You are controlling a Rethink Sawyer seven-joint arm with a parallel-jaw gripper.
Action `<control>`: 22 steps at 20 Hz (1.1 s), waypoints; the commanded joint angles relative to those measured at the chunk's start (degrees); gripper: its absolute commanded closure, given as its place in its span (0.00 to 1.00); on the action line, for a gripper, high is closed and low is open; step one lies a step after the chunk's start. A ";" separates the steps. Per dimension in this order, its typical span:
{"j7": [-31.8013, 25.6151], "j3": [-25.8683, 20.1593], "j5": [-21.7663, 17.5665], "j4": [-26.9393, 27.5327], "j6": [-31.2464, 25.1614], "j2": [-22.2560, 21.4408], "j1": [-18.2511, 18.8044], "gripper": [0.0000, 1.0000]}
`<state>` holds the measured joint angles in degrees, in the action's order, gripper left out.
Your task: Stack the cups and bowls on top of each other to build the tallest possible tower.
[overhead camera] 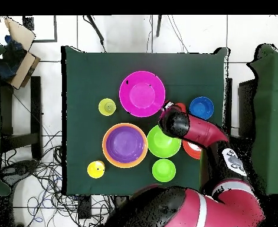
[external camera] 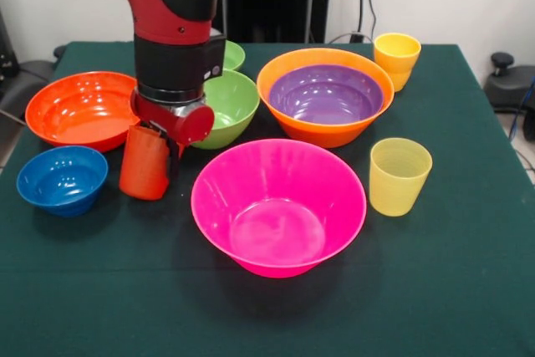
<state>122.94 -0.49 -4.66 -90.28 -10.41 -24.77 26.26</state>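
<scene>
Tower barely begun. The only nesting in place is the shallow purple bowl (external camera: 325, 94) seated inside the large orange bowl (external camera: 288, 117) toward the far side of the green table (external camera: 468, 290); nothing else rests on that pair. The large pink bowl (external camera: 278, 206) sits alone nearest the front camera. The red-orange bowl (external camera: 79, 110) and the small blue bowl (external camera: 62, 178) stand side by side, each single and empty. The medium green bowl (external camera: 230, 106) is partly hidden behind the arm, with the small green bowl (external camera: 233, 55) behind it. The paler yellow cup (external camera: 399, 176) stands just beside the pink bowl, and the deeper yellow cup (external camera: 396, 59) sits near the far table edge, both upright and loose. The gripper (external camera: 160, 141) is down over the red-orange cup (external camera: 145, 163), which looks slightly tilted and appears held at its rim; the fingers seem closed onto the cup, though the wrist hides most of the contact. In the overhead view the cup is nearly covered by the arm. Judgement: one stacking step done, the cup pick in hand, and eight pieces left to place.
</scene>
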 commanded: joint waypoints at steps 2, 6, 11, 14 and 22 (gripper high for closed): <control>2.47 -0.20 0.80 1.00 -11.83 -8.80 -4.35 1.00; 1.18 1.43 1.55 3.15 -22.72 -14.49 -5.82 1.00; -1.02 0.50 1.65 5.68 -31.94 -18.44 -5.31 1.00; -3.79 -3.83 3.65 6.03 -36.90 -18.94 -2.69 1.00; -1.91 -10.54 11.21 1.34 -42.43 -21.29 -4.40 1.00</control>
<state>122.94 -0.99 2.50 -86.59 -45.62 -44.90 23.79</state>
